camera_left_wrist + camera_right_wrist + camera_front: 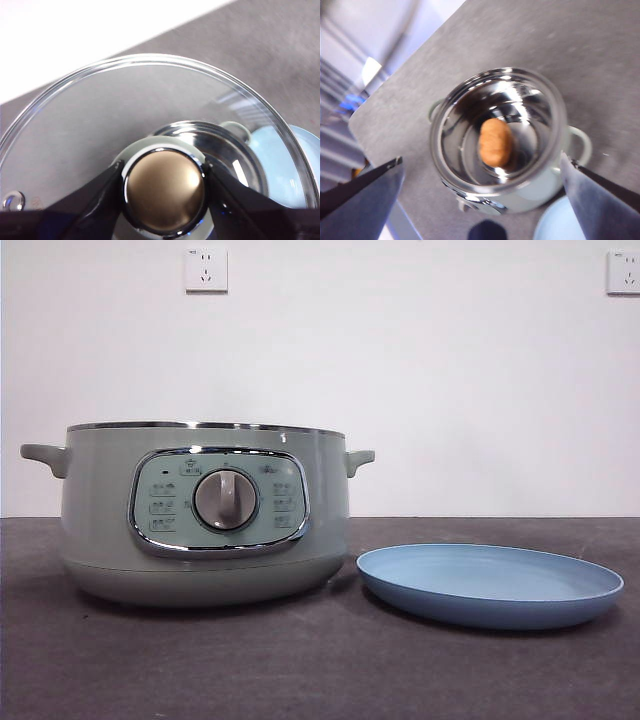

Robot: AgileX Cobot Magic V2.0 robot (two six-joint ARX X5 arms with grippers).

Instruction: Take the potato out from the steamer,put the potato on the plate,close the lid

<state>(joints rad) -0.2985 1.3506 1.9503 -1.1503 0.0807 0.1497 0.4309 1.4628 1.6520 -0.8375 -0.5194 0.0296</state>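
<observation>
Left gripper (164,187) clamps the lid's (100,125) knob, lifted off the pot (520,195). Inside the pot lies the potato (495,142); right gripper (480,200) hovers above, jaws spread. Beside the pot, the plate (490,585) waits bare.

Bare test bench: grey table (300,670), white wall (400,360), sockets (206,269)

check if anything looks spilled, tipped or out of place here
Nothing stands out. The sage-green steamer pot sits upright and open, the orange-brown potato lies in its steel bowl, the light-blue plate lies flat beside it, and the left gripper holds the glass lid by its knob.
</observation>
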